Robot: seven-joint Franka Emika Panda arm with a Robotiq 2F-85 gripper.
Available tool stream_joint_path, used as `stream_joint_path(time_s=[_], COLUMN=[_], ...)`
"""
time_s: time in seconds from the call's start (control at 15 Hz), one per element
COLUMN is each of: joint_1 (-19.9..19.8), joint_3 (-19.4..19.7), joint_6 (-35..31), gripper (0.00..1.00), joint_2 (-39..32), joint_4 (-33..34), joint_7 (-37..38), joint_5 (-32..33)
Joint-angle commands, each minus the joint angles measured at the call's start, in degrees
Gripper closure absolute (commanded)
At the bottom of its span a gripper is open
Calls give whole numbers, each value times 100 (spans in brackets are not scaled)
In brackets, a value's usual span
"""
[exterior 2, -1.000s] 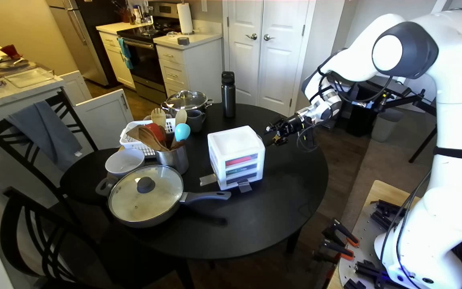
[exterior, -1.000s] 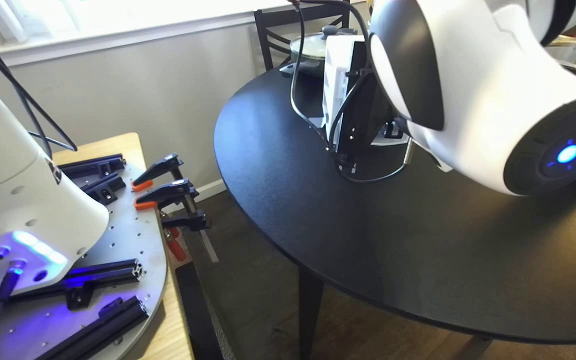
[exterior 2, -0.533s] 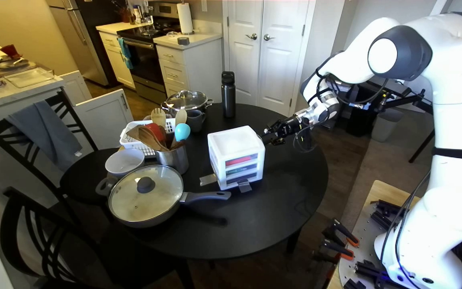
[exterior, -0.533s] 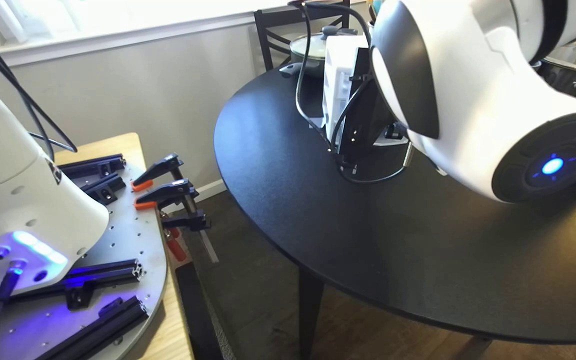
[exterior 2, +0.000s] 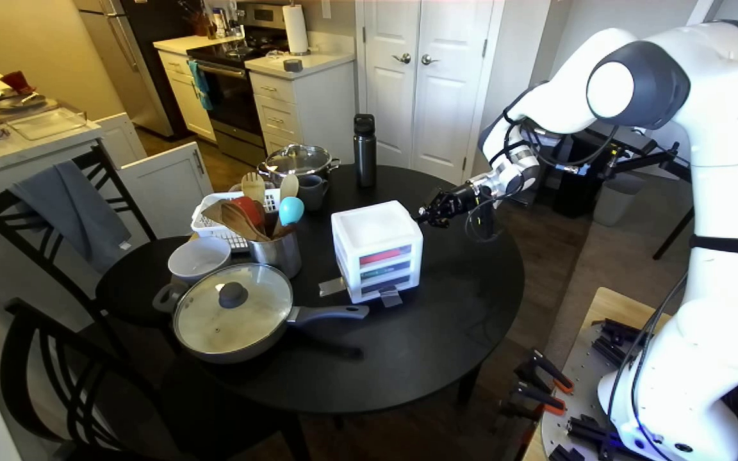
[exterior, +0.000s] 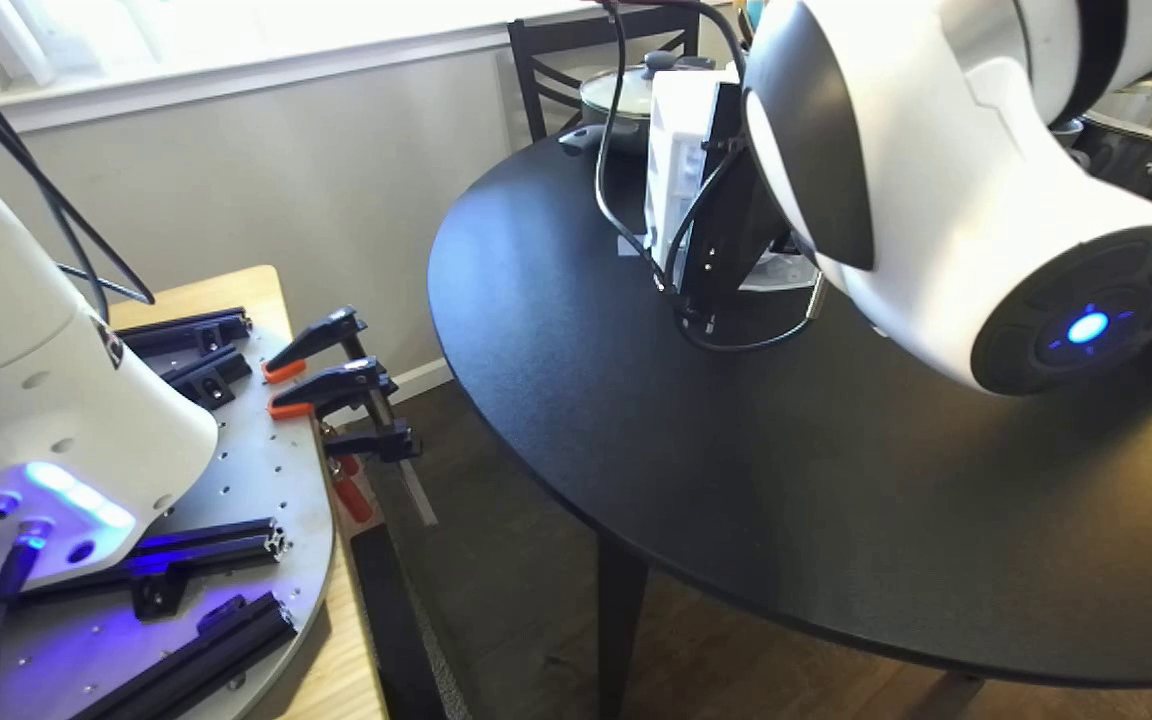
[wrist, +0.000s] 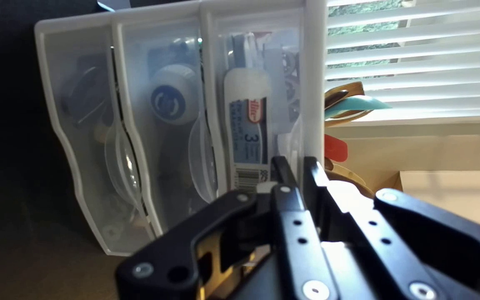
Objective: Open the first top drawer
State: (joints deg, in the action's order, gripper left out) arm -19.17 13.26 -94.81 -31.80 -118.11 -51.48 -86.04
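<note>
Well, reading the wrist view left to right, the bottom drawer (wrist: 83, 102) and middle drawer (wrist: 165, 146) come first and want leaving alone. Beyond them sits the top drawer (wrist: 274, 89), apparently shut, uppermost in the white drawer unit (exterior 2: 377, 224). The end effector (wrist: 297, 163) is at its clear lip (wrist: 288, 143), fingers (wrist: 282, 171) near together with a thin gap between; whether they actually grip it, I can't tell. I'd make sure they pinch the lip only, clear of the frame (wrist: 316, 83), then draw straight out, slowly and level, as the unit looks light and the tape (exterior 2: 390, 296) at its foot on the worktop (exterior 2: 459, 320) may not stand a jerk. As for writing, the bottom drawer offers me none; the middle one holds a white round thing (wrist: 177, 83) with a blue emblem (wrist: 168, 103) I can't read; in the top, a tube (wrist: 246, 85) bears a red logo (wrist: 255, 110), seemingly ending "lite", a large "3" and a barcode (wrist: 246, 177)
</note>
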Motion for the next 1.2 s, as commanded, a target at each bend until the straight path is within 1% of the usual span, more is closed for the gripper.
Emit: stream_joint_path(time_s=[0.0, 0.33, 0.53, 0.8, 1.13], joint_1=[46, -10, -102, -121, -66], joint_3=[-12, 140, 262, 373, 465], joint_6=[101, -14, 31, 74, -48], gripper=[93, 93, 93, 93, 93], joint_2=[-45, -30, -104, -116, -81], joint_4=[48, 124, 208, 250, 425], joint_7=[146, 119, 164, 168, 202], joint_5=[-130, -5, 125, 323, 834])
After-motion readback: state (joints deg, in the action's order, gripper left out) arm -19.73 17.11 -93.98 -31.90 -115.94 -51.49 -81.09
